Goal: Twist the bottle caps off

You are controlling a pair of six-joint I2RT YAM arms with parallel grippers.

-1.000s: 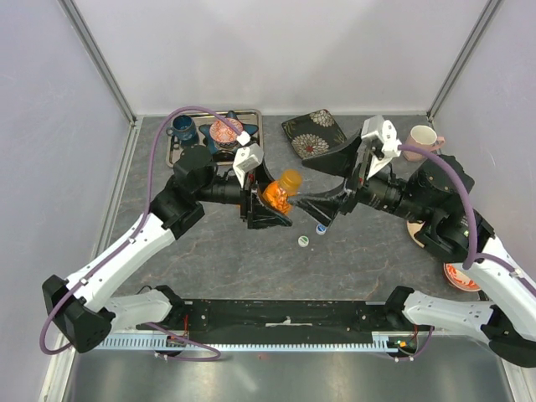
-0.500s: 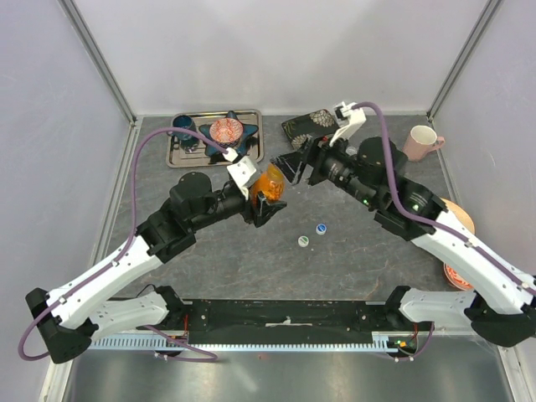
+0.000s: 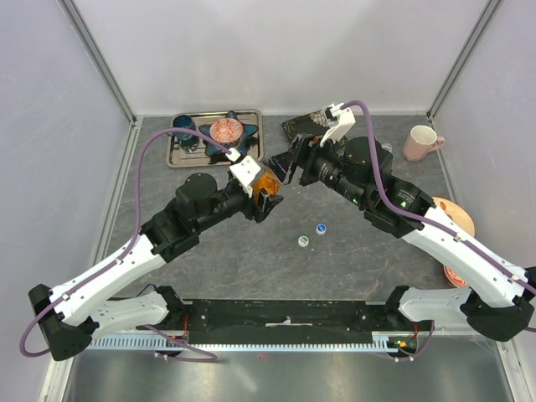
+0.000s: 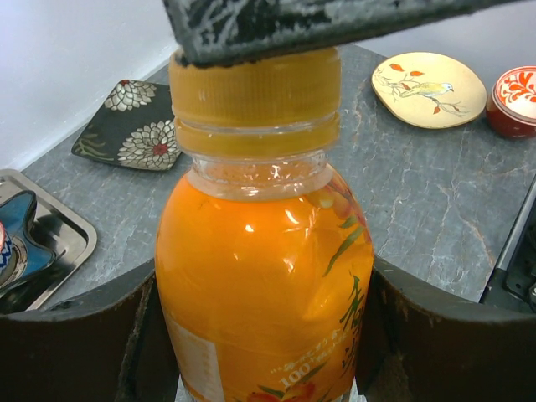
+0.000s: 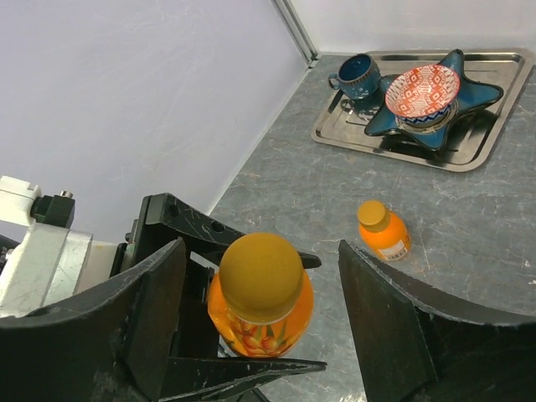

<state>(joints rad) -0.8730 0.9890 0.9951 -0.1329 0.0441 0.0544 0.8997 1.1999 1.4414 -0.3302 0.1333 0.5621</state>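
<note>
So, the orange bottle (image 3: 269, 179) is held off the table in the middle of the workspace, clamped around its body by the left gripper (image 3: 265, 194), with a finger pressed against each side in the left wrist view. The orange cap (image 5: 260, 276) is on the neck, screwed down by the look of it.

The right gripper (image 3: 287, 167) is parked right at the cap end of the bottle. Its jaws are spread fairly wide, and in the right wrist view the cap is framed between the two fingers (image 5: 385, 318) with a gap on each side. One finger is seen lying across the top edge of the cap from the left wrist camera, but whether it's actually touching can't be told.

Two loose caps are lying on the grey table (image 3: 352, 260) just in front of the grippers: a blue-and-white cap (image 3: 321, 228) and a green-and-white cap (image 3: 303, 240), close together but not touching.

A second small bottle (image 5: 387, 236) of orange drink, capped as well, is seen on the table between the held one and the metal tray (image 5: 469, 155). The tray is at the far left with a blue mug (image 5: 358, 74), a star-shaped dish (image 5: 481, 96) and a red patterned bowl (image 5: 423, 90) on it. A pink mug (image 3: 421, 141) is off at the far right.
</note>
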